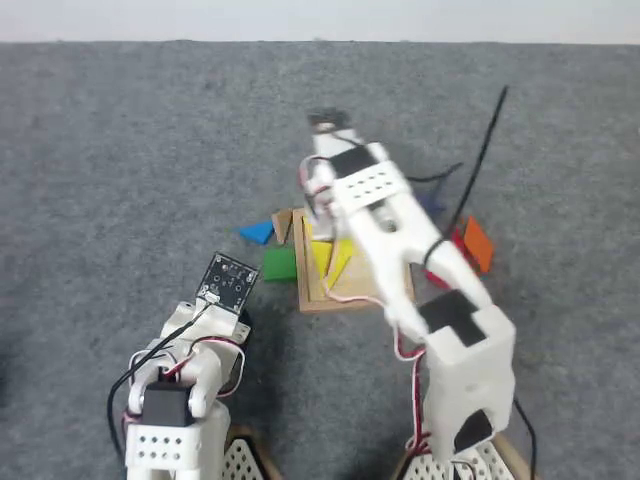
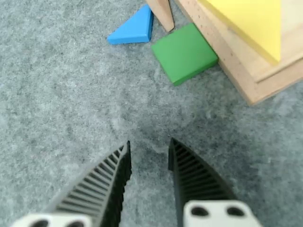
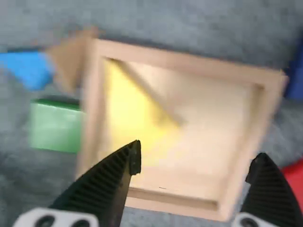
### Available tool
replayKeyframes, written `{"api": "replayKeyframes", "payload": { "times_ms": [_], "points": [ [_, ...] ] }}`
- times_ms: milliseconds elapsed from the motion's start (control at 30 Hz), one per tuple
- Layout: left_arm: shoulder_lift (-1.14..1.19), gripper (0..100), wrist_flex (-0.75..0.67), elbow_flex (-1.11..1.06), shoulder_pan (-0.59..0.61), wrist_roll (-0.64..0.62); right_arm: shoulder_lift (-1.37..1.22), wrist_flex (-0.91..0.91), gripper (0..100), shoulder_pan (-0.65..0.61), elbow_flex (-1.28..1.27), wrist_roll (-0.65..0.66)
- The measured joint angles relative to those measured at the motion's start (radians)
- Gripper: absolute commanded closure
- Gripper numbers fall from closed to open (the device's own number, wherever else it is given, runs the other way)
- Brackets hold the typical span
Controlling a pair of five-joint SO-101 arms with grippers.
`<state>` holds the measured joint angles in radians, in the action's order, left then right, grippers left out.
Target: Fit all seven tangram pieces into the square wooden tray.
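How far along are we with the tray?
Done: a yellow piece lies in the tray. In hand: nothing; the right gripper hangs open over the tray, the left gripper open over carpet. Left: the green piece, blue piece, tan piece, orange piece and red piece lie outside it.

I've got left arm [image 1: 185, 370] tucked near its base, left gripper [image 2: 149, 144] barely parted, right arm [image 1: 400, 250] stretched forward, right gripper [image 3: 199, 153] spread wide.
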<state>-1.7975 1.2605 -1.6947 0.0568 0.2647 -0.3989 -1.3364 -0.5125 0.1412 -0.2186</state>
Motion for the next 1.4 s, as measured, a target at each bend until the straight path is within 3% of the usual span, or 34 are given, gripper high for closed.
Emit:
{"api": "replayKeyframes", "payload": {
  "times_ms": [233, 800, 933, 1067, 1400],
  "points": [
    [0.000, 86, 0.000, 0.000, 0.000, 0.000, -0.031, 0.141, 64.5, 0.091, -0.135, 0.000],
    [0.000, 86, 0.000, 0.000, 0.000, 0.000, -0.044, 0.149, 64.4, 0.003, -0.135, 0.000],
    [0.000, 86, 0.000, 0.000, 0.000, 0.000, 0.083, 0.115, 64.4, 0.061, -0.147, 0.006],
    [0.000, 86, 0.000, 0.000, 0.000, 0.000, 0.210, 0.097, 64.4, 0.129, -0.155, 0.103],
    [0.000, 86, 0.000, 0.000, 0.000, 0.000, 0.212, 0.012, 64.1, 0.396, -0.206, 0.281]
  ]
}}
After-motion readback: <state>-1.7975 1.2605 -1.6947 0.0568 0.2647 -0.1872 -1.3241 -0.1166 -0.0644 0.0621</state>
